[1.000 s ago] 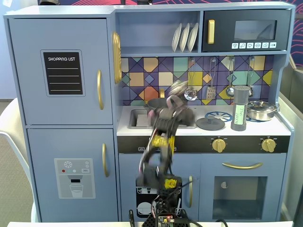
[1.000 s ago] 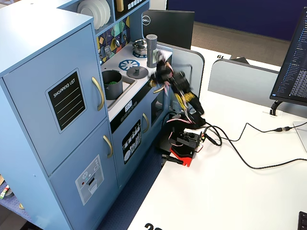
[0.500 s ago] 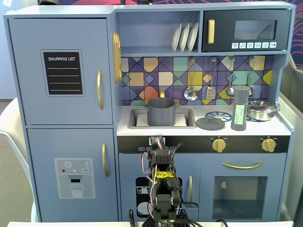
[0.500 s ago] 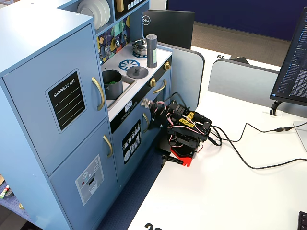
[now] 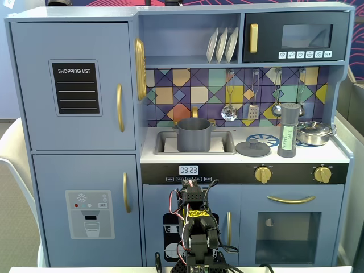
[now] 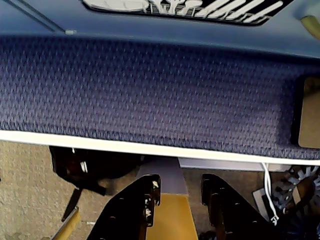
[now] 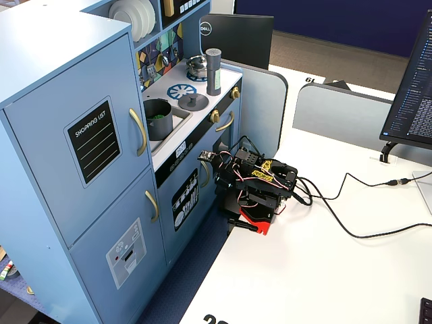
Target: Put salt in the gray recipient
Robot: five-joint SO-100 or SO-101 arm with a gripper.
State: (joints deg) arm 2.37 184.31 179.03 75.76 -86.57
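Toy kitchen (image 5: 74,142) stands at the edge of a white desk (image 7: 324,270). On its left side are the tall doors, one carrying a shopping list board (image 5: 75,88).

In the sink (image 5: 168,145), left of centre on the worktop (image 5: 335,152), the grey pot (image 5: 193,134) stands upright; in a fixed view from the side (image 7: 158,119) something green shows inside it.

Below, in front of the lower doors, the arm (image 5: 193,227) is folded down over its base. The wrist view shows the gripper (image 6: 177,197) pointing down past a blue fabric strip, its two black fingers (image 6: 140,200) apart with a narrow gap and nothing between them.

Right of the sink lies a flat grey lid (image 5: 252,148) with a knob. Next comes the salt shaker (image 5: 289,129), upright on the worktop, well apart from the pot and from the gripper. Just beside it, at the far right, sits a shiny steel pan (image 5: 314,132).
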